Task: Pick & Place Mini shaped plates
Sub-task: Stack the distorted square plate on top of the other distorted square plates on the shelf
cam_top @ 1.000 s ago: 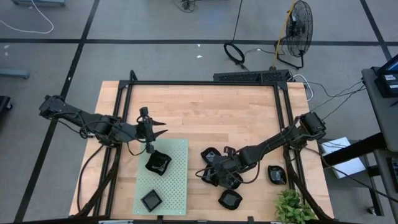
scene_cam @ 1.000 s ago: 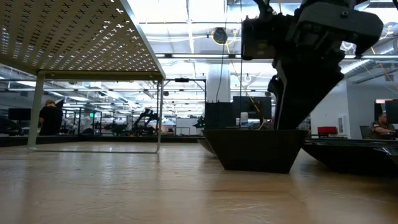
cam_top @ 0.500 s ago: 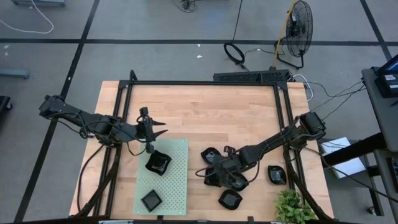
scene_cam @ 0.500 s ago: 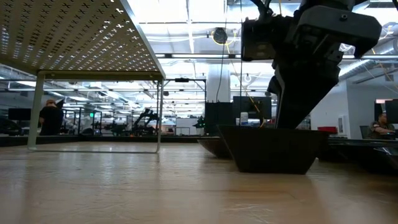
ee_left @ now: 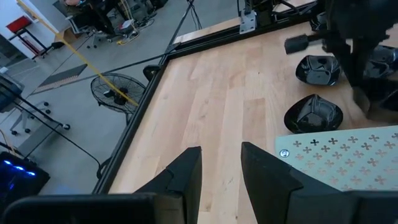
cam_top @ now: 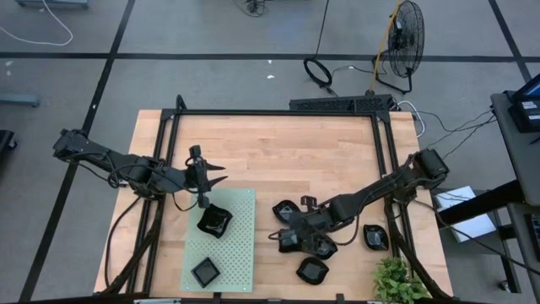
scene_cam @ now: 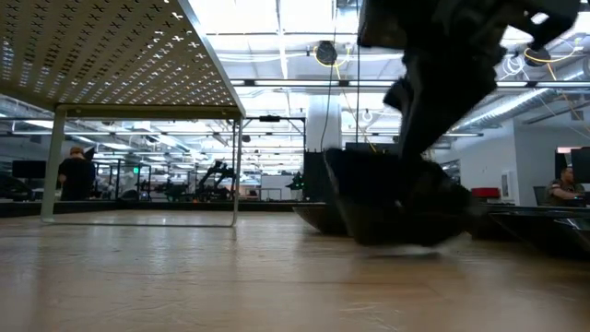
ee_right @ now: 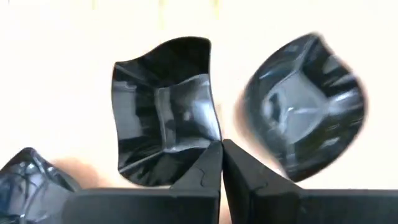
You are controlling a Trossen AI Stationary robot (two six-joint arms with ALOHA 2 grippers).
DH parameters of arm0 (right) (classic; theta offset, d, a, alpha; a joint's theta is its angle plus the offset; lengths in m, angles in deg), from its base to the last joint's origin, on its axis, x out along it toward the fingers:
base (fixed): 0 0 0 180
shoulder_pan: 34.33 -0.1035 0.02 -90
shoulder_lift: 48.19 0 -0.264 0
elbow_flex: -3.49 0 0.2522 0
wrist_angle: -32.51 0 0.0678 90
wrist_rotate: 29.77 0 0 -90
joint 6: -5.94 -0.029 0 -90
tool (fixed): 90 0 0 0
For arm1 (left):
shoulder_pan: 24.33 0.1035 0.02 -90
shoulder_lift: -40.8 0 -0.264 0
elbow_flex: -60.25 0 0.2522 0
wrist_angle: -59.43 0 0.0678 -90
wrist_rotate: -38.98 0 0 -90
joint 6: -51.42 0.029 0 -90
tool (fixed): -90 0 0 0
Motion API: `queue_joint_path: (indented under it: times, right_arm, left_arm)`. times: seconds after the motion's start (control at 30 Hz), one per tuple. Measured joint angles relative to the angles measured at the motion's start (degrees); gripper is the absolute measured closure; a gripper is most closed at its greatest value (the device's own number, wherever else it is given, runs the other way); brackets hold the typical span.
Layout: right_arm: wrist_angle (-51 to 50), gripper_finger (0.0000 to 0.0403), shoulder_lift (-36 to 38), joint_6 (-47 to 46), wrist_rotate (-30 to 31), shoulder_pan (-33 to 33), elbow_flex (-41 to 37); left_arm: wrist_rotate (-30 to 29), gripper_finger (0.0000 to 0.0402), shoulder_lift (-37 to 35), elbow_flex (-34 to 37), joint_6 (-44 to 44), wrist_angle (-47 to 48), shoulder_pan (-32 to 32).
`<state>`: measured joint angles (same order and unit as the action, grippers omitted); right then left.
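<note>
A grey tiled floor [cam_top: 211, 76] is seen around the wooden table [cam_top: 278, 160]. A pedestal fan [cam_top: 403, 42] and coiled cables [cam_top: 319, 71] are placed beyond the far edge. Ceiling lights [scene_cam: 277, 18] are lit overhead.

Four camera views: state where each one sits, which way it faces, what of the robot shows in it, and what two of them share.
High view: above the table, looking straight down; both arms, the green rack and the black plates show.
Low view: at table-top height, looking level into the room; one dark arm blurs over a plate.
Left wrist view: on the left arm, looking across the wood past its open fingers.
Right wrist view: on the right arm, looking down past shut fingers at a plate.
Shared: high and left wrist views both show the rack.
</note>
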<state>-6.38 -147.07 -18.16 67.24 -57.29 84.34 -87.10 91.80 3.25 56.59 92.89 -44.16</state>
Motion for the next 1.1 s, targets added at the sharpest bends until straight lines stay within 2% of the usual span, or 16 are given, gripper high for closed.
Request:
queue_joint_path:
  times: [0.1, 0.3, 0.5, 0.63, 0.8, 0.9, 1.1]
  right_arm:
    - [-0.03, 0.0402, 2.43, 2.07, 5.27, -0.02, 0.0]
    - [2.36, 0.0402, 6.13, 7.43, 21.43, -0.02, -0.01]
    - [10.76, 0.0402, 6.48, 16.36, 40.99, 0.19, -0.02]
    - [13.66, 0.0402, 6.48, 20.04, 51.35, 1.59, -0.02]
    - [14.9, 0.0402, 6.48, 20.53, 55.79, 4.04, -0.02]
    - [15.39, 0.0402, 6.44, 20.5, 55.79, 4.93, -0.02]
    - [18.26, 0.0403, 6.43, 22.32, 55.77, 5.29, -0.02]
  left_arm:
    - [0.04, 0.0284, 0.0, 0.0, -1.83, 0.0, 0.0]
    - [1.33, 0.0284, 2.19, 0.0, -5.33, -1.81, 0.0]
    - [5.45, 0.0283, 11.24, -0.11, -7.86, -12.3, 0.53]
    - [5.06, 0.0283, 16.93, -3.12, -7.98, -12.27, 2.33]
    - [3.89, 0.0283, 21.43, -7.06, -8.08, -12.25, 4.33]
    - [2.76, 0.0283, 23.03, -8.6, -5.37, -13.58, 5.15]
    - [2.84, 0.0283, 25.38, -9.05, -5.31, -16.53, 7.95]
